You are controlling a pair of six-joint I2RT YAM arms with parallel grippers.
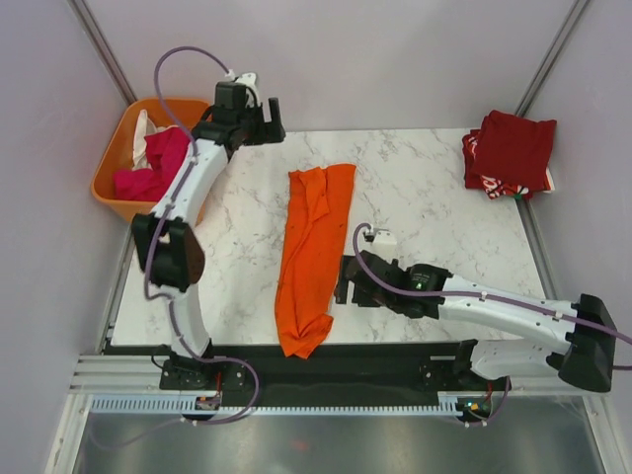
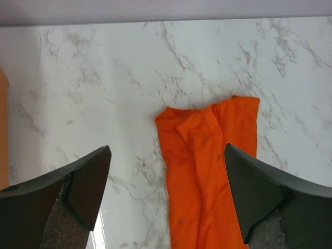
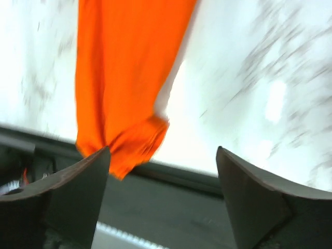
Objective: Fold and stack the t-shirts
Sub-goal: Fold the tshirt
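One orange t-shirt (image 1: 314,252) lies long, narrow, seemingly creased.

No writing, label, brand or number is legible anywhere; the print on the red-and-white t-shirt (image 1: 499,185) is too small to read.

orange t-shirt (image 1: 314,252): matt soft cloth | table (image 1: 425,188): glossy marble-look | basket (image 1: 107,168): smooth plastic

A white marble-patterned table (image 1: 444,207) filled the middle, evenly lit, with soft glare on its surface. Pale lilac walls (image 1: 326,59) closed it in from 9 to 3 o'clock, with slanting metal posts (image 1: 102,47) at 11 and 1 o'clock. At 6 o'clock ran a black strip (image 1: 395,365) and a slotted aluminium rail (image 1: 326,403).
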